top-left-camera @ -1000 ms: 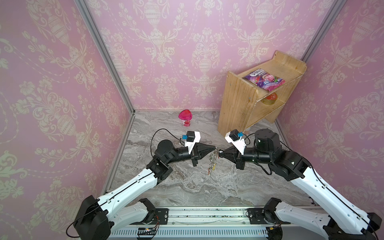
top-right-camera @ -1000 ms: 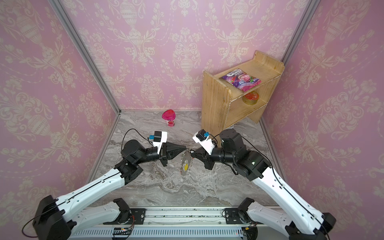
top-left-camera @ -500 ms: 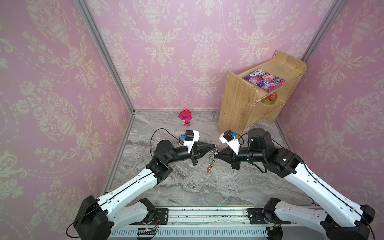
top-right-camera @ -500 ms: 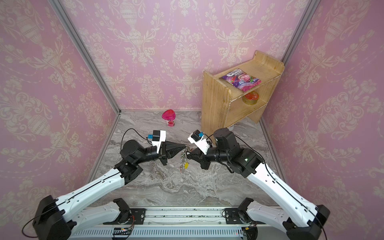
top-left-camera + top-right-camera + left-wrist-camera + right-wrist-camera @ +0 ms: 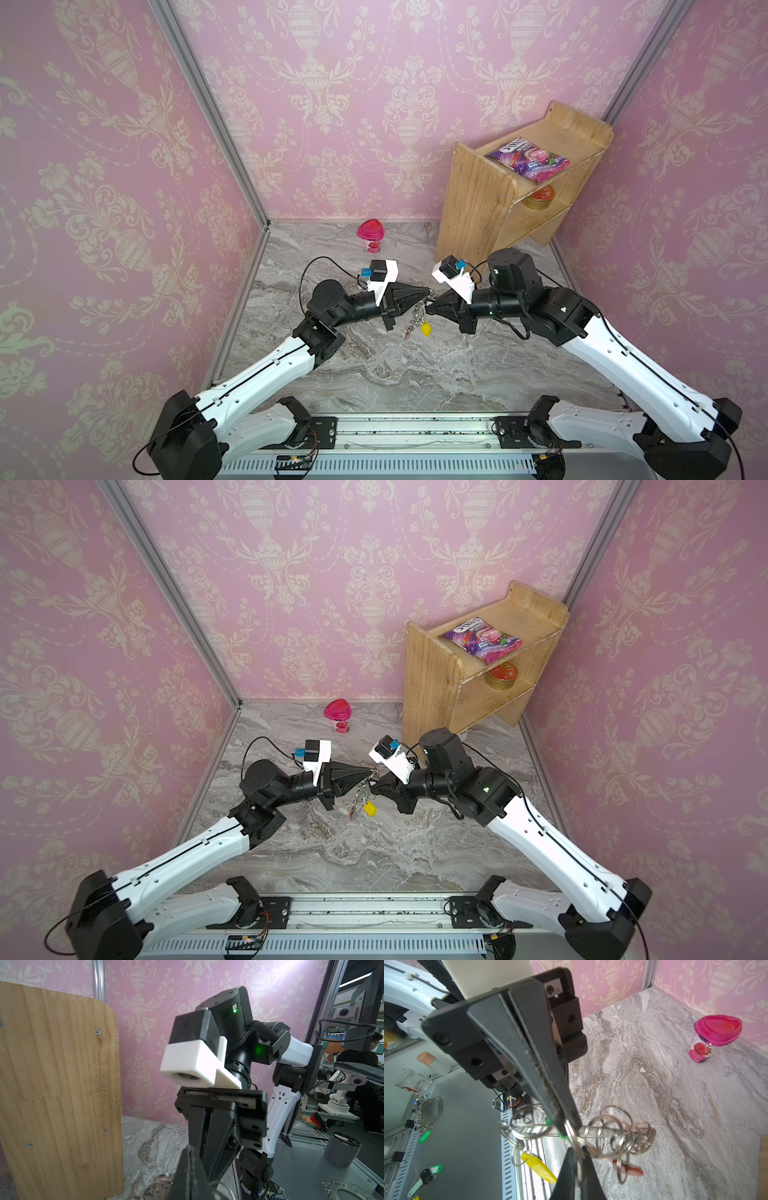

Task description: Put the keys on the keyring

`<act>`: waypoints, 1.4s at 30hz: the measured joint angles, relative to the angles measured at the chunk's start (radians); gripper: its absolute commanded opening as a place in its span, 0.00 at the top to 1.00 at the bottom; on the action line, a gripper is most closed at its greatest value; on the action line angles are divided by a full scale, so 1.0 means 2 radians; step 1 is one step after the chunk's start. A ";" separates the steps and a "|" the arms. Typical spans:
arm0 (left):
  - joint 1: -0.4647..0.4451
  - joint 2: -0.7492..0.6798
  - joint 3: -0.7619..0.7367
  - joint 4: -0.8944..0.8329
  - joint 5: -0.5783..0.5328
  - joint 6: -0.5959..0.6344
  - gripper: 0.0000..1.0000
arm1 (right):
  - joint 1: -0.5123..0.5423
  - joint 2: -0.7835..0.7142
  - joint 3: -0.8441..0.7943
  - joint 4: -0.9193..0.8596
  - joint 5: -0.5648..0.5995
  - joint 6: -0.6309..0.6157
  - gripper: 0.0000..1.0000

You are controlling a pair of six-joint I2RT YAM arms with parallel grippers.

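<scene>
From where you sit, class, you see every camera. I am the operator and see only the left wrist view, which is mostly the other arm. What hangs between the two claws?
Observer: A keyring, a tangle of metal rings, hangs pinched between the tips of the left claw and the right claw.
Operator: Is there any colour on it?
Observer: A yellow tag dangles from one of its rings.
</scene>
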 measured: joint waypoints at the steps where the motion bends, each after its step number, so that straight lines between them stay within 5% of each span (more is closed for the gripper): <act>1: 0.000 0.000 0.000 0.000 0.000 0.000 1.00 | 0.000 0.001 0.005 -0.006 0.004 -0.004 1.00; 36: -0.002 -0.013 0.000 -0.099 0.000 0.025 1.00 | 0.001 0.030 0.096 -0.137 0.053 -0.066 1.00; 37: -0.003 -0.013 0.000 -0.101 0.000 0.027 0.97 | 0.002 0.031 0.099 -0.138 0.057 -0.067 1.00; 40: -0.004 -0.014 0.002 -0.121 -0.004 0.039 0.41 | 0.003 0.036 0.109 -0.147 0.063 -0.068 1.00; 42: -0.004 -0.018 0.002 -0.143 -0.014 0.046 0.25 | 0.003 0.040 0.119 -0.153 0.067 -0.070 1.00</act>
